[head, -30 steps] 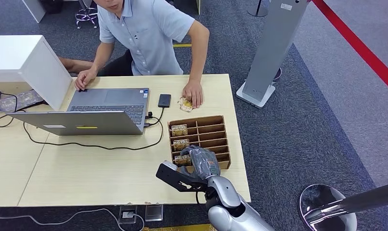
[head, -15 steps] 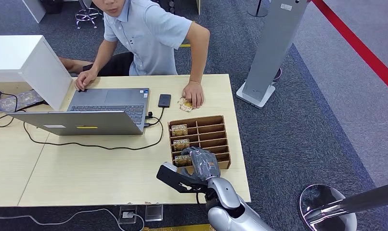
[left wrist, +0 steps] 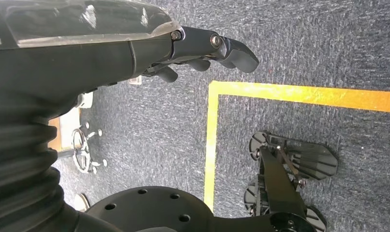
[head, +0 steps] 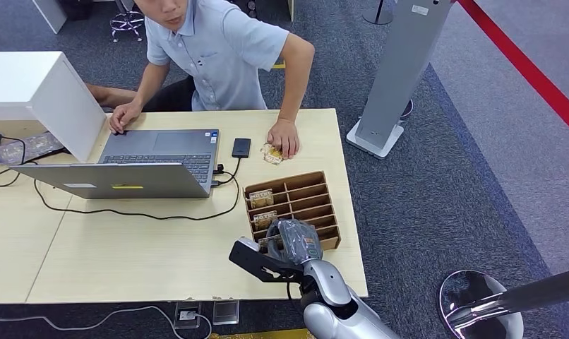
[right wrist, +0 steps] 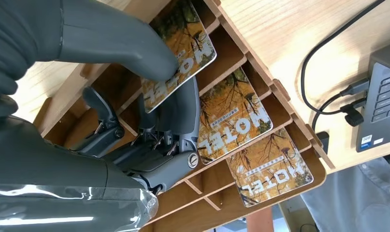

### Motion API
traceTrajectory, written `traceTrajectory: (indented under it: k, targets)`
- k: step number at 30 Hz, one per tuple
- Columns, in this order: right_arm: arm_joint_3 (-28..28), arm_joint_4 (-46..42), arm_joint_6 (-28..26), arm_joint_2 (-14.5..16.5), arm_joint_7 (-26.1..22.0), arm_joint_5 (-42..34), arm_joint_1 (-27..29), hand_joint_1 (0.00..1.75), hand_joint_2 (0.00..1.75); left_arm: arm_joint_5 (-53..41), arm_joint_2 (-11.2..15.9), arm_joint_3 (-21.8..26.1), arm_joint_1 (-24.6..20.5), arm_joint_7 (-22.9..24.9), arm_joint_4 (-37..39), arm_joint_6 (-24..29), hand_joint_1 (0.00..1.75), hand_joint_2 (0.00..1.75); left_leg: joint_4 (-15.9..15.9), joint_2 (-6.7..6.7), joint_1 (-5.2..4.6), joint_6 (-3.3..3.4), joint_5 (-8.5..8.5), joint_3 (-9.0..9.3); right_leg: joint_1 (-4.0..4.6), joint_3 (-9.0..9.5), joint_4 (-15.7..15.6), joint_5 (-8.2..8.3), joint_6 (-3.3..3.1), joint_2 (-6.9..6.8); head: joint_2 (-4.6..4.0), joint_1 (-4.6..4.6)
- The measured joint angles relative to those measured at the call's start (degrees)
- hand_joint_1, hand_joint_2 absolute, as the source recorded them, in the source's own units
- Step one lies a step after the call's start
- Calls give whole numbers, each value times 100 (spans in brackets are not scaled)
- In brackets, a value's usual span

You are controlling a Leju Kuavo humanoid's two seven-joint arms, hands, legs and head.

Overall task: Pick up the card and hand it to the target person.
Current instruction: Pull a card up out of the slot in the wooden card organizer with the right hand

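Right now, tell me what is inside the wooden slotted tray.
The wooden tray holds three hotel cards in its left-hand slots. The right hand pinches the nearest card; two more lie in the slots beyond. The hand covers the nearest slots.

Below me lies dark grey carpet (head: 437,191); a red stripe (head: 529,70) runs across it at the far right; a yellow floor line (left wrist: 299,93) marks it near my feet; a grey pillar on a white base (head: 398,70) stands beside the pale wooden worktop (head: 126,254); a white box (head: 34,88) sits at its left end.
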Motion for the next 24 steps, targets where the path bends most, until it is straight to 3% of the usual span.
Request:
traceTrajectory:
  k: [7, 10, 14, 17, 19, 22, 24]
  targets:
    - [-84, -153, -255, -67, -44, 114, 72, 175, 175, -17, 1, -12, -4, -21, 21, 46, 0, 175, -2, -3, 2, 0, 3, 0, 2, 2, -4, 3, -1, -2, 0, 0]
    - [-182, -272, -676, -78, -279, 236, 140, 175, 175, -12, -5, -5, -3, -27, 16, 50, 0, 175, -1, -4, 1, 1, 2, -1, 1, 1, -2, 2, 0, -3, 0, 0]
    - [-598, -922, -2239, -110, -1508, 505, 489, 175, 175, -3, -52, 10, 2, -110, 17, 52, 0, 175, 3, -8, 0, 1, 0, -4, 0, -2, 1, -1, 1, -8, 0, 0]
    - [-1805, -1734, -2371, 382, -3227, 623, 1231, 175, 175, -3, -73, 8, 3, -128, 16, 85, 0, 175, 9, -17, 0, 0, -3, -12, 0, -8, 8, -8, 0, -17, 0, 0]
    - [-2223, -1875, -2371, 623, -3949, 501, 1499, 175, 175, 5, -76, 15, 3, -125, 14, 111, 0, 175, 11, -24, 1, -1, -4, -13, 1, -8, 10, -12, -2, -22, 0, 0]
    - [-2087, -1505, -2371, 622, -3958, 230, 1379, 175, 175, 42, -64, 41, 4, -107, 13, 145, 0, 175, 10, -16, 0, -2, -4, -11, 0, -10, 10, -10, -3, -15, 0, 0]
    - [-1761, -1134, -2371, 503, -3632, 39, 1127, 175, 175, 66, -52, 51, 5, -91, 11, 160, 0, 175, 7, -9, 0, -2, -3, -9, 0, -9, 8, -6, -4, -9, 0, 0]
